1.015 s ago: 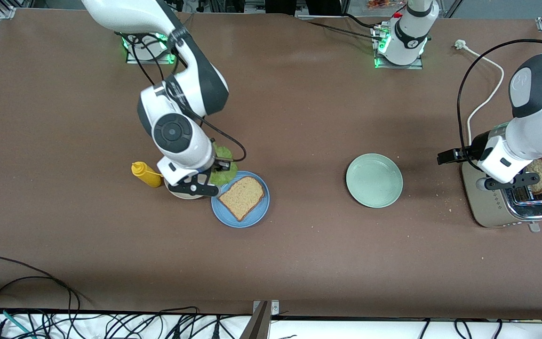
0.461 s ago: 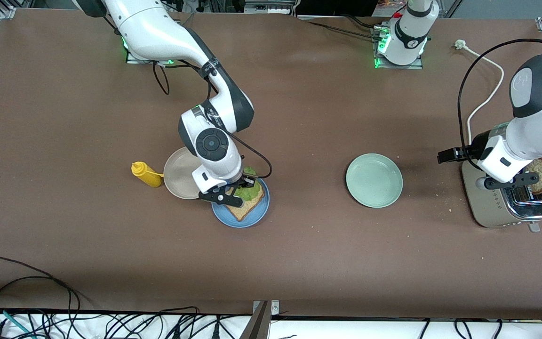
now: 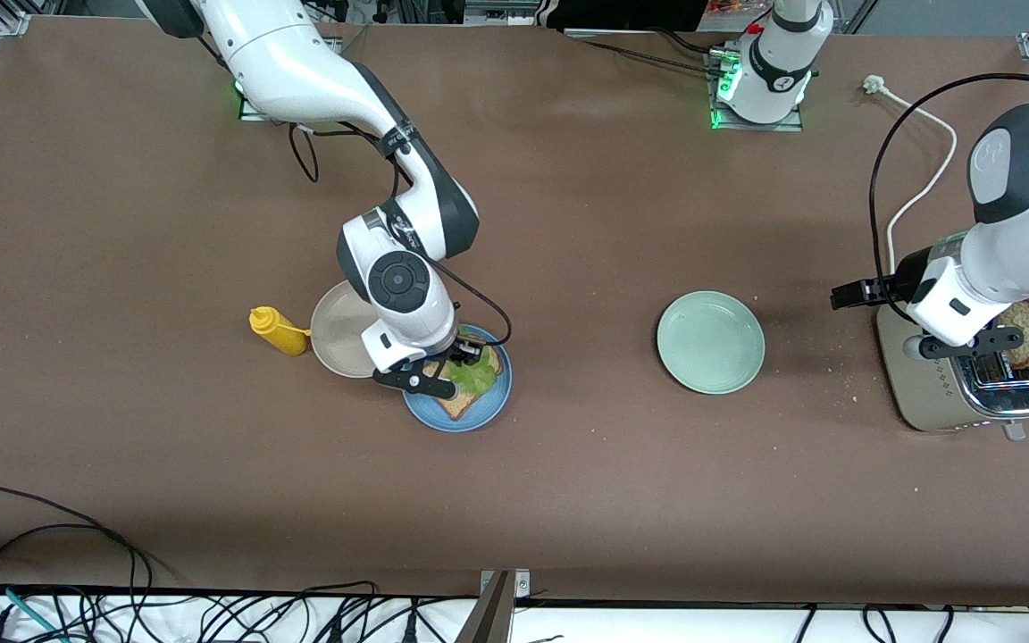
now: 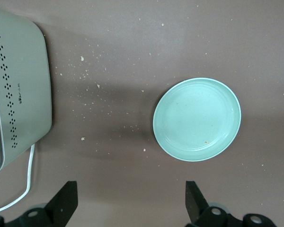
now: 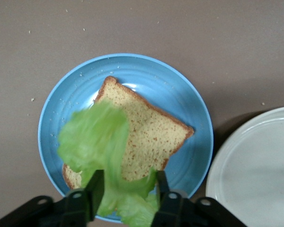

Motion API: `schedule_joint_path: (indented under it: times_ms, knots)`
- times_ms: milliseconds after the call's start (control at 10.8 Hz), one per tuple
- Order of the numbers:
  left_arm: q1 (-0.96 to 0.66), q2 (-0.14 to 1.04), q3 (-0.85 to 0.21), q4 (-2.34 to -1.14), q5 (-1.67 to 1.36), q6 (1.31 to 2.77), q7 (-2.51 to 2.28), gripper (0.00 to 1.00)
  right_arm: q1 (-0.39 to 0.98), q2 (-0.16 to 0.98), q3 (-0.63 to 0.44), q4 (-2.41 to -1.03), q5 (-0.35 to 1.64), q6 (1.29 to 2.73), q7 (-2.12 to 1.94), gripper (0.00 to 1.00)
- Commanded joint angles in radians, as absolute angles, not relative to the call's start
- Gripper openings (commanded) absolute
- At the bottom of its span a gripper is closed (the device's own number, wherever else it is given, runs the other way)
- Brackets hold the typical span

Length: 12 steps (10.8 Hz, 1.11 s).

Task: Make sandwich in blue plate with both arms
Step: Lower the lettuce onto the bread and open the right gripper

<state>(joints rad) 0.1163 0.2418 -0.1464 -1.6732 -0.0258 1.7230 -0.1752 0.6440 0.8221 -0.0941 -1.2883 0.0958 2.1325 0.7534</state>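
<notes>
Sandwich is sitting half-built on the blue plate (image 3: 488, 413), toward the right arm's end of the table: 1 bread slice (image 5: 149, 137) lying flat on it, lettuce leaf (image 5: 97, 142) dangling over that slice. Right gripper (image 5: 126, 189) is hanging just over the plate w/ jaws opening to release the lettuce, leaf looking blurred as if swinging. Left gripper (image 3: 983, 344) is hanging over the toaster (image 3: 952, 402) at the left arm's end, jaws spread wide & holding nothing; 2nd bread slice (image 3: 1028, 332) is sticking up out of the toaster slot right by it.

Risks, as I'm judging: leaf is hanging off-centre toward the plate rim, so letting go now could be dropping it half off the bread or onto the table. Flimsy leaf may also be clinging to a finger on release. Toast could be crumbling or slipping if the left jaws are closing on it off-centre.

Counts: 3 plates (blue, beige (image 3: 340, 330) touching or just beside it, mint green (image 3: 711, 342) well apart), 2 bread slices, 1 lettuce leaf, 1 yellow bottle (image 3: 278, 330), 1 toaster, 2 arms
</notes>
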Motion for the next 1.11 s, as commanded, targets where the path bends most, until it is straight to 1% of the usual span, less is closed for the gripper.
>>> schedule_joint_path:
  times_ms: [0,277,738,1015]
  knots:
    - [0.124,0.215,-0.147,-1.692,-0.040,1.709,-0.144,1.00,0.644,0.830,-0.095,-1.285,0.097,2.152,0.762,1.00]
    - [0.124,0.215,-0.147,-1.692,-0.040,1.709,-0.144,1.00,0.631,0.806,-0.097,-1.307,0.095,2.152,0.711,1.00]
    - [0.182,0.207,-0.144,-1.663,-0.040,1.664,-0.052,1.00,0.572,0.576,-0.098,-1.514,0.101,2.129,0.376,1.00]
    - [0.192,0.207,-0.146,-1.663,-0.040,1.655,-0.043,1.00,0.525,0.473,-0.095,-1.574,0.098,2.025,0.148,1.00]
